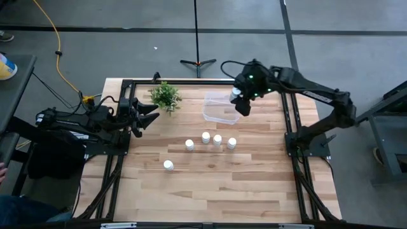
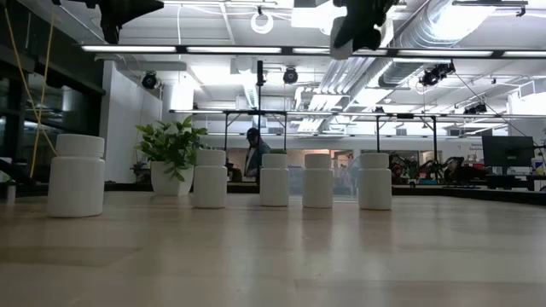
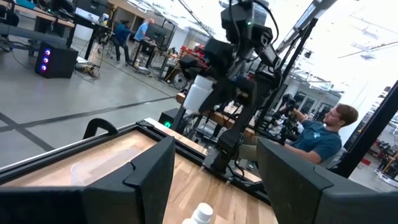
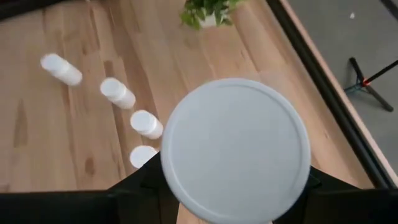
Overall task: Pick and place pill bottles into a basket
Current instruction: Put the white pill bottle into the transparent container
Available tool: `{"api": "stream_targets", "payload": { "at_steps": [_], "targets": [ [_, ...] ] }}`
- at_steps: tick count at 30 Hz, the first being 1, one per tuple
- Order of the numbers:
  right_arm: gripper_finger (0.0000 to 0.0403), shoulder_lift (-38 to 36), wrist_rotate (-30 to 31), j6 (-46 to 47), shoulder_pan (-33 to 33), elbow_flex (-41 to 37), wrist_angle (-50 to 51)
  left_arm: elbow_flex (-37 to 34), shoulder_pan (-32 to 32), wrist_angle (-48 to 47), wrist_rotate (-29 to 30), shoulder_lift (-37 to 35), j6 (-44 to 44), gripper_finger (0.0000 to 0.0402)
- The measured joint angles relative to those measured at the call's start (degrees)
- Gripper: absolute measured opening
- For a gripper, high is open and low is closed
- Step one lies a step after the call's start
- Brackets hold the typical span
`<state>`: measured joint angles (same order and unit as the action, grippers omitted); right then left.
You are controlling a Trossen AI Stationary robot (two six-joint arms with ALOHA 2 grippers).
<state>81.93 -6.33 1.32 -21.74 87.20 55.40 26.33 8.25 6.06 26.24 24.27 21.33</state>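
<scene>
No text or label (bottles included) can be read anywhere.

This is a big open robotics lab or workshop: bare ducts (image 2: 478, 34) and strip lights run overhead, grey concrete floor (image 1: 127, 51) surrounds the wooden tabletop (image 1: 210, 178), and in the background, workbenches (image 2: 401, 119) with monitors (image 2: 507, 152) stand where people sit working.

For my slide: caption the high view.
Right gripper holds a pill bottle over the basket.
</scene>
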Motion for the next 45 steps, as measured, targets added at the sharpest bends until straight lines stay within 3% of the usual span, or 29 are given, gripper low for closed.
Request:
{"api": "stream_targets", "payload": {
  "at_steps": [9, 24, 37, 45],
  "targets": [
    [0.0169, 8.2, 4.6, -1.9, 0.0, 0.0, 0.7, 0.0, 0.0, -0.2, 0.0, 0.0, 0.0, 0.0260],
    [0.0169, 17.4, 2.8, -3.4, -1.7, 0.0, -6.1, 0.0, 0.0, -0.2, 0.0, 0.0, 0.0, 0.0260],
    [0.0169, 20.5, 2.1, -3.9, -2.3, 0.0, -10.9, 0.0, 0.0, -0.2, 0.0, 0.0, 0.0, 0.0260],
    [0.0169, 20.5, 6.1, -2.8, -2.3, 0.0, -13.2, 0.0, 0.0, -0.1, 0.0, 0.0, 0.0, 0.0260]
  ]
}}
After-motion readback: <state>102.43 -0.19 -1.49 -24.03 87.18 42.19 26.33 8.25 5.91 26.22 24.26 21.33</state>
